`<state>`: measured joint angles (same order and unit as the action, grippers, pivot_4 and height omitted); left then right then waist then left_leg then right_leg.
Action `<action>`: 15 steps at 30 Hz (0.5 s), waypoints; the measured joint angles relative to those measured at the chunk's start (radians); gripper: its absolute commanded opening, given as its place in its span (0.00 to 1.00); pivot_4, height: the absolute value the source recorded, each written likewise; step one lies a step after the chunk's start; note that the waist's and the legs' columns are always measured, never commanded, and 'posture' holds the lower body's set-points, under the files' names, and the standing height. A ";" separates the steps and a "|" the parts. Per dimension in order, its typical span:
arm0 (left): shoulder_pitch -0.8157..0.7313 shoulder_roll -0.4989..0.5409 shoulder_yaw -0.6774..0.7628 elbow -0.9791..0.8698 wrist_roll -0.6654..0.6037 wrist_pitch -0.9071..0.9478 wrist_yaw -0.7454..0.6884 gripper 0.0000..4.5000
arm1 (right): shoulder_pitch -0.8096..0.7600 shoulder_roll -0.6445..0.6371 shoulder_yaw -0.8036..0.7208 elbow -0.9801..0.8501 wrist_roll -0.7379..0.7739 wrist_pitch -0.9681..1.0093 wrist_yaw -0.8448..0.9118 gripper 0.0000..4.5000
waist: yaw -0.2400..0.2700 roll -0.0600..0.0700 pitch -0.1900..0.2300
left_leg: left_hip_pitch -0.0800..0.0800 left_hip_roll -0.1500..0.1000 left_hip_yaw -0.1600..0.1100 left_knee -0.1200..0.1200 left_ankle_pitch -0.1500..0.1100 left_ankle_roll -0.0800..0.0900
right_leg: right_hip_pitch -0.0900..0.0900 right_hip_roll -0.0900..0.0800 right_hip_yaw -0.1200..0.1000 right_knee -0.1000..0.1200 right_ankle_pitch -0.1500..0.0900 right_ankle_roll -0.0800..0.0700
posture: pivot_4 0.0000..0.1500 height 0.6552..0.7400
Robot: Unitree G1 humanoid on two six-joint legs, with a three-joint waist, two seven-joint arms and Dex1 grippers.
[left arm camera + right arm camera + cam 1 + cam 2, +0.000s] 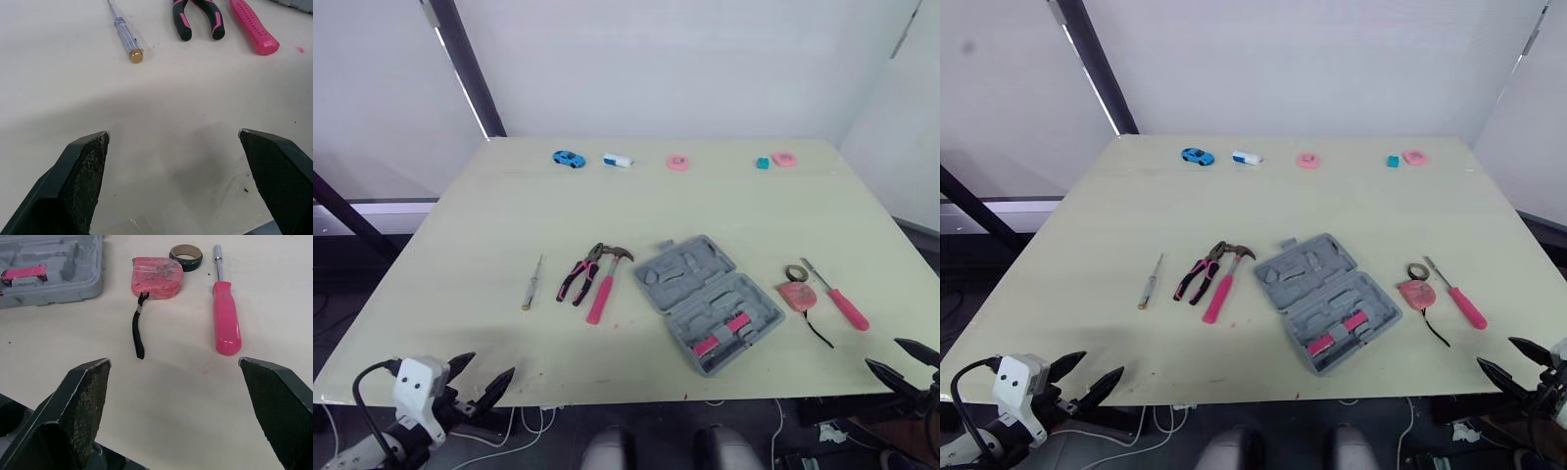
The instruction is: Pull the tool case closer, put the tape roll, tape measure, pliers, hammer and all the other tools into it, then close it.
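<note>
Both the left gripper (489, 365) and the right gripper (884, 353) hang at the table's (705, 201) near edge, fingers spread wide and holding nothing. Ahead of the left gripper lie the slim screwdriver (124, 32), pliers (198, 17) and hammer (254, 32). Ahead of the right gripper lie the tape measure (156, 277), tape roll (186, 254) and pink screwdriver (226, 316). Between the grippers and farther out, the tool case (708, 304) lies open.

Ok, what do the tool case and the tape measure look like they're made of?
Tool case: likely moulded plastic, matte grey, going by its shaped recesses. Tape measure: probably plastic, pink casing with scuffed faces; its black strap looks like cord.
</note>
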<state>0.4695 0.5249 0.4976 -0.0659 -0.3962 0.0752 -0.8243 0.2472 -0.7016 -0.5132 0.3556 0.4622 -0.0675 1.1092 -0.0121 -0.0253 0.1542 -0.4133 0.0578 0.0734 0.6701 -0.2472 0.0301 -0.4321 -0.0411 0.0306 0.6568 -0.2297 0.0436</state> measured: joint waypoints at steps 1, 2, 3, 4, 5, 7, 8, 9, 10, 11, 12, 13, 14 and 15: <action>0.000 0.000 0.000 0.000 0.000 0.000 0.000 1.00 | 0.000 0.000 0.000 0.000 0.000 0.000 0.000 0.98 | 0.000 0.000 0.000 | 0.000 0.000 0.000 0.000 0.000 0.000 | 0.000 0.000 0.000 0.000 0.000 0.000 | 1.00 0.99; -0.005 0.000 0.000 0.009 0.000 -0.009 -0.005 1.00 | 0.001 0.000 0.000 0.000 0.000 0.000 0.000 0.98 | 0.000 0.000 0.000 | 0.000 0.000 0.000 0.000 0.000 0.000 | 0.000 0.000 0.000 0.000 0.000 0.000 | 1.00 0.99; -0.014 0.001 0.000 0.024 0.000 -0.018 -0.011 1.00 | 0.002 0.000 0.000 0.000 -0.001 0.000 -0.001 0.98 | 0.000 0.000 0.000 | 0.000 0.000 0.000 0.000 0.000 0.000 | 0.000 0.000 0.000 0.000 0.000 0.000 | 1.00 0.99; -0.029 0.004 0.000 0.052 0.000 -0.031 -0.023 1.00 | 0.002 0.001 0.003 0.000 -0.002 -0.002 -0.002 0.98 | 0.001 0.001 0.000 | 0.000 0.000 0.000 0.000 0.000 0.000 | 0.000 0.000 0.000 0.000 0.000 0.000 | 1.00 0.99; -0.038 0.008 0.001 0.072 0.000 -0.038 -0.029 1.00 | 0.002 0.003 0.005 0.000 -0.002 -0.002 -0.002 0.98 | 0.001 0.000 0.000 | 0.000 0.000 -0.001 0.000 0.000 0.000 | 0.000 0.000 -0.001 0.000 0.000 0.000 | 1.00 0.99; -0.047 0.017 0.001 0.103 0.000 -0.053 -0.046 1.00 | 0.009 0.007 0.005 -0.001 -0.004 -0.003 -0.004 0.98 | 0.000 0.000 0.000 | 0.000 0.000 0.000 0.000 0.000 0.000 | 0.000 0.000 -0.001 0.000 0.000 0.000 | 1.00 0.99; -0.052 0.019 0.001 0.115 0.000 -0.063 -0.051 1.00 | 0.012 0.009 0.005 -0.001 -0.005 -0.003 -0.004 0.98 | 0.000 0.000 0.000 | 0.000 0.000 0.000 0.000 0.000 0.000 | 0.000 0.000 -0.001 0.000 0.000 0.000 | 1.00 0.99; -0.056 0.020 0.001 0.123 0.000 -0.068 -0.056 1.00 | 0.013 0.011 0.005 -0.001 -0.005 -0.003 -0.004 0.98 | 0.001 0.000 0.000 | 0.000 0.000 0.000 0.000 0.000 0.000 | 0.000 0.000 -0.001 0.000 0.000 0.000 | 1.00 0.99; -0.063 0.021 0.001 0.133 0.000 -0.075 -0.062 1.00 | 0.014 0.012 0.005 -0.001 -0.005 -0.004 -0.004 0.98 | 0.001 0.000 0.000 | 0.000 0.000 0.000 0.000 0.000 0.000 | 0.000 0.000 -0.001 0.000 0.000 0.000 | 1.00 0.99; -0.068 0.022 0.001 0.140 0.000 -0.081 -0.067 1.00 | 0.014 0.013 0.005 -0.001 -0.006 -0.005 -0.004 0.98 | 0.000 0.000 0.000 | 0.000 0.000 0.000 0.000 0.000 0.000 | 0.000 0.000 -0.001 0.000 0.000 0.000 | 1.00 0.99; -0.071 0.023 0.001 0.145 0.000 -0.085 -0.069 1.00 | 0.014 0.013 0.005 -0.001 -0.006 -0.007 -0.004 0.98 | 0.000 0.000 0.000 | 0.000 0.000 0.000 0.000 0.000 0.000 | 0.000 0.000 -0.001 0.000 0.000 0.000 | 1.00 0.99; -0.075 0.025 0.001 0.154 0.000 -0.089 -0.071 1.00 | 0.016 0.013 0.005 -0.001 -0.006 -0.010 -0.004 0.98 | 0.000 0.000 0.000 | 0.000 0.000 0.000 0.000 0.000 0.000 | 0.000 0.000 -0.001 0.000 0.000 0.000 | 1.00 0.99; -0.079 0.028 0.001 0.162 0.000 -0.093 -0.074 1.00 | 0.018 0.013 0.005 -0.001 -0.006 -0.011 -0.004 0.98 | 0.000 0.000 0.000 | 0.000 0.000 0.000 0.000 0.000 0.000 | 0.000 0.000 -0.001 0.000 0.000 0.000 | 1.00 0.99; -0.088 0.028 0.001 0.169 0.000 -0.097 -0.076 1.00 | 0.021 0.014 0.005 -0.001 -0.006 -0.013 -0.004 0.98 | 0.000 0.001 0.000 | 0.000 0.000 0.000 0.000 0.000 0.000 | 0.000 0.000 -0.001 0.000 0.000 0.000 | 1.00 0.99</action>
<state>0.3810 0.5529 0.4986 0.1036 -0.3960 -0.0217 -0.9006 0.2684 -0.6880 -0.5079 0.3547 0.4562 -0.0802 1.1051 -0.0116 -0.0247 0.1537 -0.4135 0.0578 0.0730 0.6702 -0.2471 0.0304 -0.4320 -0.0413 0.0299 0.6569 -0.2296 0.0434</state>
